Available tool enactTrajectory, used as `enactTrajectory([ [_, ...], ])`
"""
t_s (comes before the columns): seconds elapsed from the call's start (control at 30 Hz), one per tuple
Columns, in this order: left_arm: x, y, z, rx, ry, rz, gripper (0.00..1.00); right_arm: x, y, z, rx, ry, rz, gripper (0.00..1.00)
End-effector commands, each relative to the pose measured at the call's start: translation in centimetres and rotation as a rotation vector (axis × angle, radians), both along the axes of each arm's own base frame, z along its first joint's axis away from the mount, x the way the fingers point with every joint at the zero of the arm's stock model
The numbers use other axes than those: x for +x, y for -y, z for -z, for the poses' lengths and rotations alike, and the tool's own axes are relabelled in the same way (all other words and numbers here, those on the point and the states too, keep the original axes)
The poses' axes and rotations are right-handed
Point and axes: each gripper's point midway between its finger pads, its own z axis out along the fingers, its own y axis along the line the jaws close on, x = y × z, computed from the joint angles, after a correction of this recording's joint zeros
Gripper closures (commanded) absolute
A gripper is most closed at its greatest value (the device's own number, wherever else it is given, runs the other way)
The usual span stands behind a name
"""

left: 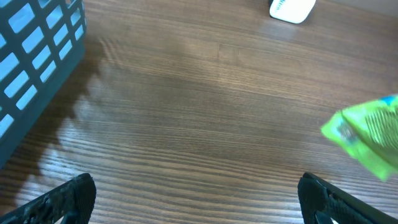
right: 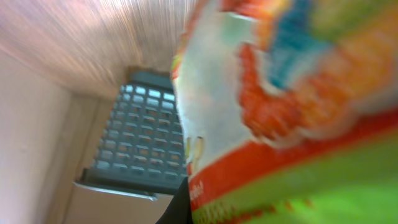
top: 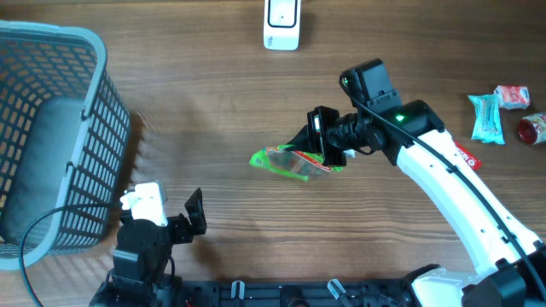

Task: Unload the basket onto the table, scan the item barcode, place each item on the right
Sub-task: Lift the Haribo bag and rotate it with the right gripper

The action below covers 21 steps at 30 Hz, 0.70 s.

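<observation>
A green and red snack packet (top: 290,162) hangs above the middle of the table, with my right gripper (top: 328,149) shut on the middle of its far edge. In the right wrist view the packet (right: 280,106) fills most of the picture, blurred, and only one dark finger (right: 180,210) shows beside it. No barcode is readable. A white scanner (top: 281,26) stands at the far edge. My left gripper (top: 169,209) rests open at the near left. Nothing lies between its fingers (left: 199,193). The packet's green tip (left: 367,134) shows off to its right.
A tall grey-blue mesh basket (top: 51,128) stands at the left, seen too in both wrist views (left: 31,68) (right: 140,143). At the far right lie a teal packet (top: 486,117), a red and white packet (top: 512,95) and a red can (top: 533,130).
</observation>
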Motion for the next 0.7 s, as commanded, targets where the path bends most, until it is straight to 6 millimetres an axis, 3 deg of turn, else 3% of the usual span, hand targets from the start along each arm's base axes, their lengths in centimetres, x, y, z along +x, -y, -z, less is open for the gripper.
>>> enactTrajectory([
  [0.0,0.0,0.0,0.1,-0.007,0.002,-0.004,0.0,1.1,0.7,1.4,-0.078,-0.029,0.082,0.96],
  [0.23,0.0,0.0,0.1,-0.007,0.002,-0.004,0.0,1.6,1.2,5.0,-0.163,-0.106,0.099,0.96],
  [0.5,0.0,0.0,0.1,-0.007,0.002,-0.004,0.0,2.8,-0.6,7.0,-0.086,-0.153,0.061,0.96],
  [0.57,0.0,0.0,0.1,-0.007,0.002,-0.004,0.0,3.6,-0.4,7.0,-0.08,-0.136,0.075,0.96],
  [0.67,0.0,0.0,0.1,-0.007,0.002,-0.004,0.0,5.3,1.5,7.7,-0.128,-0.109,0.144,0.96],
])
